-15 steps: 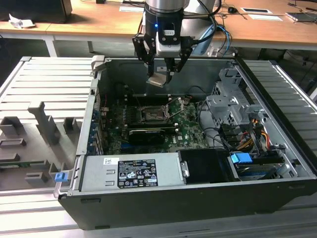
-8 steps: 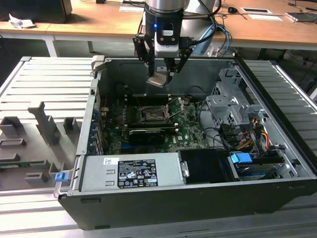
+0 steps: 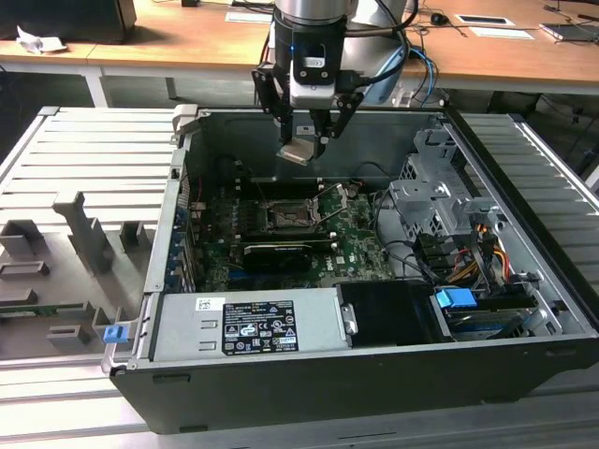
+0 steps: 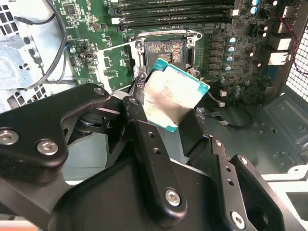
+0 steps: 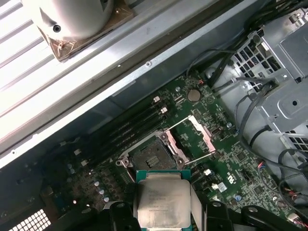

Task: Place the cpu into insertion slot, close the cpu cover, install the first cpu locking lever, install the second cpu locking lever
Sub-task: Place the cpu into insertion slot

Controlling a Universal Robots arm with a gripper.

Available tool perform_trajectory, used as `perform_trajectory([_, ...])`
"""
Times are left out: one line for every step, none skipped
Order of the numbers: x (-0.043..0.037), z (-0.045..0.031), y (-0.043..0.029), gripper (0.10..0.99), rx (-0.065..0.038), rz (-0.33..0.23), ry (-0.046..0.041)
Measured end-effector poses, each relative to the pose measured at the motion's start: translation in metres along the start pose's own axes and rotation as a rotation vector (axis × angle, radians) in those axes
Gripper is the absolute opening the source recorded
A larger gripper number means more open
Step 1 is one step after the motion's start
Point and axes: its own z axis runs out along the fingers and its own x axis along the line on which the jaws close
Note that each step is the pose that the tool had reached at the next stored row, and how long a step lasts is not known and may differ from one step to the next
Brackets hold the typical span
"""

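In the exterior view, the gripper (image 3: 304,140) hangs over the open computer case (image 3: 374,393), its jaws clamped on the cpu (image 3: 298,151). The chip is tilted and held well above the green motherboard (image 3: 360,248). The insertion slot (image 3: 284,215) lies below it, uncovered, with the long black expansion card (image 3: 278,253) just beside the slot.

In the second wrist view, the gripper (image 4: 168,102) pinches the cpu (image 4: 172,96) by two opposite edges, silver top showing inside a teal border. The insertion slot (image 4: 166,49) sits beyond the chip, apart from it, and the memory slots (image 4: 173,12) lie past that.

In the first wrist view, the cpu (image 5: 162,199) is apart from the bare insertion slot (image 5: 147,156). The cpu cover (image 5: 202,134) stands swung open beside the slot.
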Motion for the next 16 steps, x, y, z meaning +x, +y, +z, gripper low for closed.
perform_trajectory([0.0000,0.0001,0.0000,0.529,0.000,0.005,-0.0005])
perform_trajectory([0.0000,0.0002,0.0000,0.529,0.000,0.008,-0.0007])
perform_trajectory([0.0000,0.0003,0.0000,0.529,0.000,0.013,-0.0012])
perform_trajectory([0.0000,0.0004,0.0000,0.529,0.000,0.017,-0.0015])
perform_trajectory([0.0000,0.0005,-0.0001,0.529,0.000,0.021,-0.0019])
perform_trajectory([0.0000,0.0006,-0.0001,0.529,0.000,0.025,-0.0022])
perform_trajectory([0.0000,0.0007,-0.0001,0.529,-0.001,0.028,-0.0025])
perform_trajectory([0.0000,0.0008,-0.0001,0.529,-0.001,0.031,-0.0028])
perform_trajectory([0.0000,0.0009,-0.0001,0.529,-0.001,0.035,-0.0032])
perform_trajectory([0.0000,0.0010,-0.0001,0.529,-0.001,0.039,-0.0035])
perform_trajectory([0.0000,0.0013,-0.0001,0.529,-0.001,0.048,-0.0043])
perform_trajectory([0.0000,0.0015,-0.0001,0.529,-0.001,0.053,-0.0047])
perform_trajectory([0.0000,0.0015,-0.0002,0.529,-0.001,0.057,-0.0051])
perform_trajectory([0.0000,0.0016,-0.0002,0.529,-0.001,0.060,-0.0054])
perform_trajectory([0.0000,0.0018,-0.0002,0.529,-0.001,0.066,-0.0059])
perform_trajectory([0.0000,0.0019,-0.0002,0.529,-0.001,0.072,-0.0064])
